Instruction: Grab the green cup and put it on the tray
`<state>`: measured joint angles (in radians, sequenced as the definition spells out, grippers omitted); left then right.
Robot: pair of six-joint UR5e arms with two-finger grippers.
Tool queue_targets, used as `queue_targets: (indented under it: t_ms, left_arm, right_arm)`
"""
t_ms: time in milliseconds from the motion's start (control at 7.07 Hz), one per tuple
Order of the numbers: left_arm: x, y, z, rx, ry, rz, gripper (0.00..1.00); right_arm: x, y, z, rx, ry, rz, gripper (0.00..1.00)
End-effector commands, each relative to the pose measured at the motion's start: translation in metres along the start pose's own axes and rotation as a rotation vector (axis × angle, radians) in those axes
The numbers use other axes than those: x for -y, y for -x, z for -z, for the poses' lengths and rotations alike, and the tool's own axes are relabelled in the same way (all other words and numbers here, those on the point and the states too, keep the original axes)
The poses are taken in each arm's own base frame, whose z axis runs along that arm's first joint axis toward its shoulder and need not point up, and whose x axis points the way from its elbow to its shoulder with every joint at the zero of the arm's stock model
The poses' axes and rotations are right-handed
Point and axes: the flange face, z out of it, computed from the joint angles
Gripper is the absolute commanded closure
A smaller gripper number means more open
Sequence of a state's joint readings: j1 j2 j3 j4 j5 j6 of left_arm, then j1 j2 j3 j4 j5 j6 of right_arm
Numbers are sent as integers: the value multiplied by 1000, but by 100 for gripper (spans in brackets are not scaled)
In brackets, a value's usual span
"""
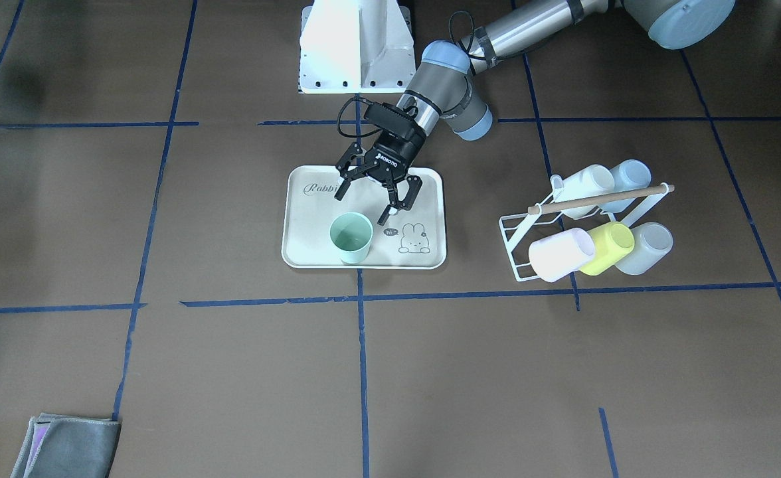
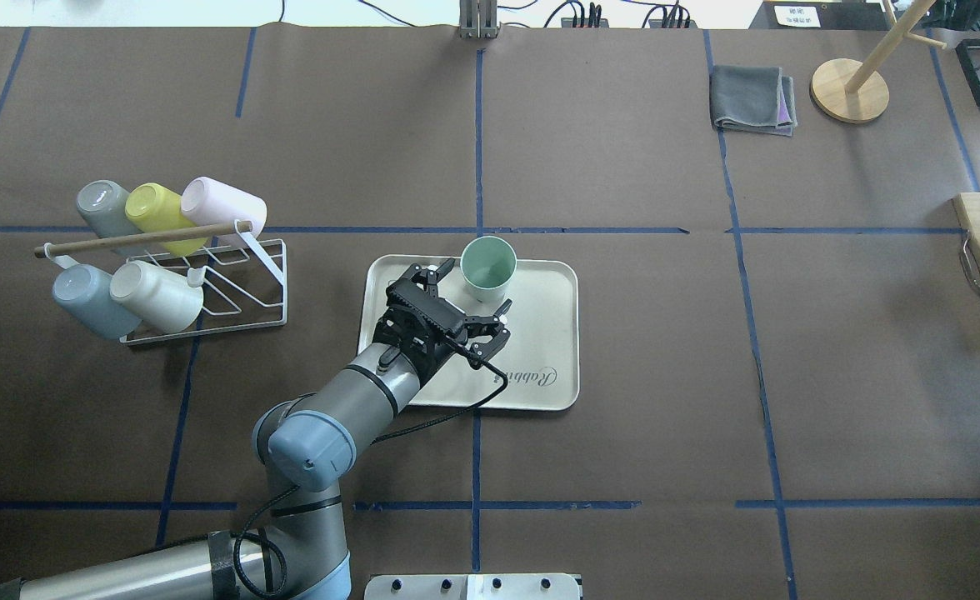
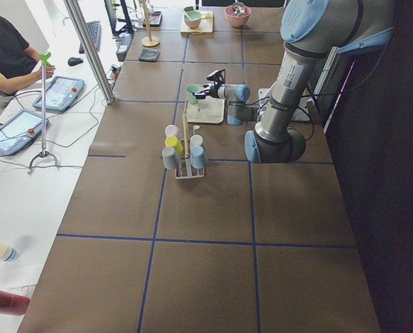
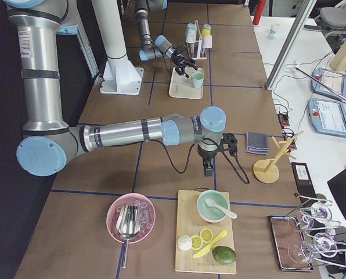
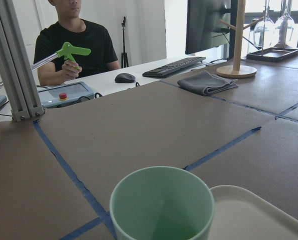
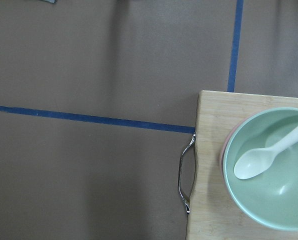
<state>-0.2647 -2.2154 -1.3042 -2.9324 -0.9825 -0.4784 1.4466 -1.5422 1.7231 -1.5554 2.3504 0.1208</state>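
The green cup (image 1: 350, 238) stands upright on the cream tray (image 1: 311, 226), near its edge far from the robot. It also shows in the overhead view (image 2: 488, 268) and close up in the left wrist view (image 5: 161, 210), with the tray's rim (image 5: 249, 215) beside it. My left gripper (image 1: 362, 208) is open and empty. It hovers over the tray (image 2: 540, 333) just behind the cup, on the robot's side, apart from it (image 2: 477, 287). My right gripper (image 4: 208, 170) shows only in the exterior right view, pointing down at the table by a wooden board. It is open.
A white wire rack (image 2: 232, 292) with several cups lying on it stands on my left (image 1: 583, 226). A grey cloth (image 2: 752, 100) and a wooden stand (image 2: 850, 79) are at the far right. A cutting board (image 6: 209, 165) holds a green bowl (image 6: 269, 200) with a spoon.
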Motion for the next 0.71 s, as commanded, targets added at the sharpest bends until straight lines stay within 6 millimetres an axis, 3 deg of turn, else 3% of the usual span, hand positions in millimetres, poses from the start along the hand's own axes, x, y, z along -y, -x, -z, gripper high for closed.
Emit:
queue_targets:
  t_ms: [0, 142, 283, 566]
  left_arm:
    - [62, -11, 15, -47, -4, 10, 1]
    - [103, -8, 23, -50, -4, 8, 1]
    - [142, 8, 29, -77, 8, 7, 1]
    - [170, 75, 42, -97, 80, 14, 0]
  right_arm:
    - [0, 0, 1, 1, -3, 2, 0]
    - [1, 1, 2, 2, -5, 4, 0]
    - [1, 1, 4, 1, -9, 3, 0]
    - [0, 0, 3, 1, -6, 1, 0]
